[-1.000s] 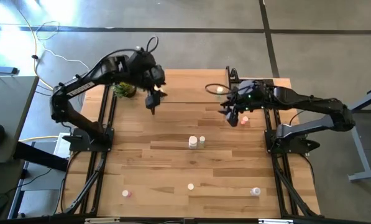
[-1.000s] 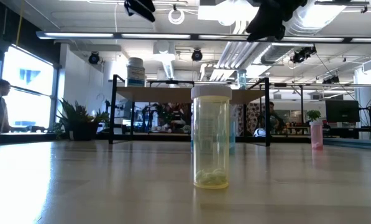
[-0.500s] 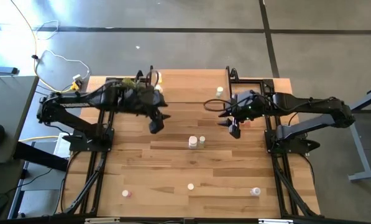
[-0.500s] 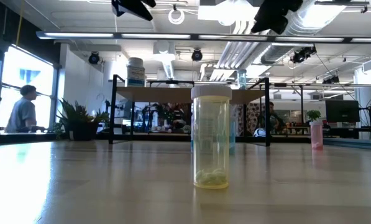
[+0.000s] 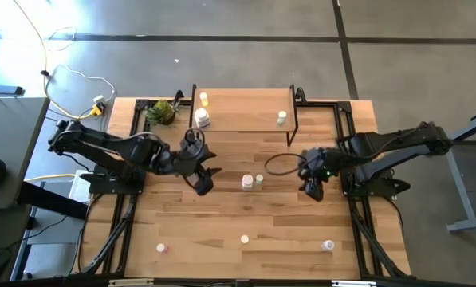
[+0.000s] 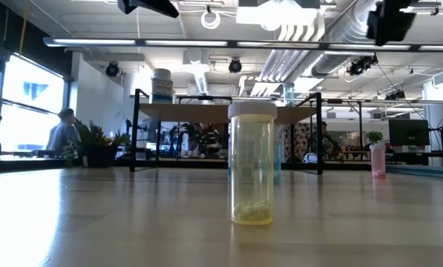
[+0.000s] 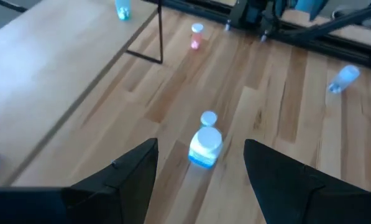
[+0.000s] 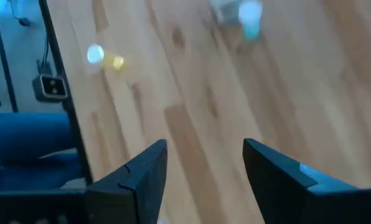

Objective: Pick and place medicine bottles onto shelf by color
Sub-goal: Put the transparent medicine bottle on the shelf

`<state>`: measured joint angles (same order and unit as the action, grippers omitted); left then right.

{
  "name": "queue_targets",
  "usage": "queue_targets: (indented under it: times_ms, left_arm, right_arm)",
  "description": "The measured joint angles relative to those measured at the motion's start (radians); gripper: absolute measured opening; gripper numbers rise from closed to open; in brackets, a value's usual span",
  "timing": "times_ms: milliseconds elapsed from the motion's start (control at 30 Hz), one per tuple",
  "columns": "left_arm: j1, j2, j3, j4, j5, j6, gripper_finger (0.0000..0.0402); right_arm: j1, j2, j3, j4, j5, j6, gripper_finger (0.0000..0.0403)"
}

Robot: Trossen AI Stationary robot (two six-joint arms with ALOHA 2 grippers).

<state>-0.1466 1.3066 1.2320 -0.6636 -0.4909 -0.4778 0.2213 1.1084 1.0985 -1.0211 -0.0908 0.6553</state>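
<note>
The light-wood shelf (image 5: 245, 112) stands at the table's far middle. On it stand a pale yellow bottle (image 5: 203, 99), a larger white bottle (image 5: 202, 118) and a small white bottle (image 5: 281, 117). A white bottle (image 5: 246, 182) and a smaller one (image 5: 259, 181) stand mid-table; they also show in the left wrist view, the white one (image 7: 205, 147) in front. My left gripper (image 5: 202, 180) is open and empty, left of them, facing them. My right gripper (image 5: 312, 188) is open and empty, right of them. A pale yellow bottle (image 6: 252, 163) stands close in the low view.
A green plant-like object (image 5: 162, 112) sits at the far left beside the shelf. A pink bottle (image 7: 196, 36) stands near the shelf's right leg. Near the table's near edge are a pink bottle (image 5: 162, 248), a pale one (image 5: 244, 238) and one more standing upright.
Both grippers have come away from the shelf toward the table's near edge. My left gripper has gone from the shelf's left end to mid-table, and my right gripper from the shelf's right end to mid-table. The shelf and its bottles now show uncovered.
</note>
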Motion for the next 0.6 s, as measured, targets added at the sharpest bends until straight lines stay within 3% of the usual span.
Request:
queue_targets:
  times_ms: [267,600]
  left_arm:
    - [-0.049,0.001,-0.087,0.163,-0.018,-0.02,0.0227]
    - [-0.079,0.001,-0.088,0.17,0.042,0.01,0.0227]
  right_arm:
    - [0.224,0.016,-0.001,-0.048,0.098,0.391,0.0201]
    - [0.473,0.111,-0.002,-0.077,0.165,0.789,0.0201]
